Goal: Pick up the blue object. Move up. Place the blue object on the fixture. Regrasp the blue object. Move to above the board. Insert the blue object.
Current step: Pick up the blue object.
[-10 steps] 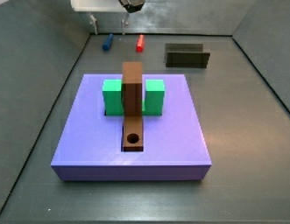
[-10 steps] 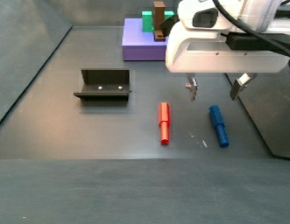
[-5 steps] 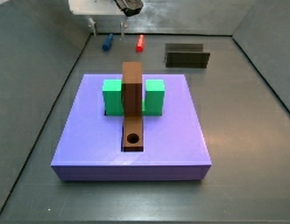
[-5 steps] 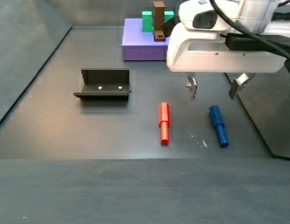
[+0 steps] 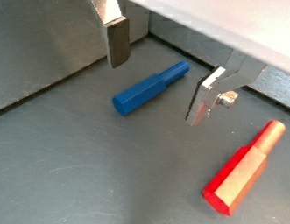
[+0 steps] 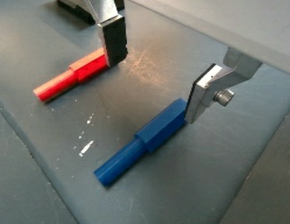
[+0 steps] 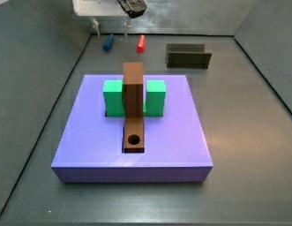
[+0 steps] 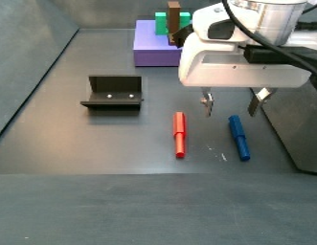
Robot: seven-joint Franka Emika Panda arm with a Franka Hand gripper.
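Note:
The blue object (image 8: 237,137) lies flat on the dark floor near the right wall, with a similar red peg (image 8: 181,134) beside it. My gripper (image 8: 233,103) hangs open just above the blue object's far end, holding nothing. In both wrist views the silver fingers (image 5: 116,44) straddle the blue object (image 5: 151,89) without touching it; one finger (image 6: 206,94) stands close over its thick end (image 6: 141,144). The fixture (image 8: 113,93) stands empty to the left. The lavender board (image 7: 134,132) carries a green block (image 7: 116,97) and a brown bar (image 7: 134,106) with a round hole.
The red peg (image 6: 74,74) lies just outside one finger, parallel to the blue object. A raised wall (image 8: 295,134) runs close along the right of the blue object. The fixture (image 7: 188,56) sits beyond the board, right of the pegs.
The gripper has come down a little toward the blue object, still open. The pegs, the fixture and the board have not moved.

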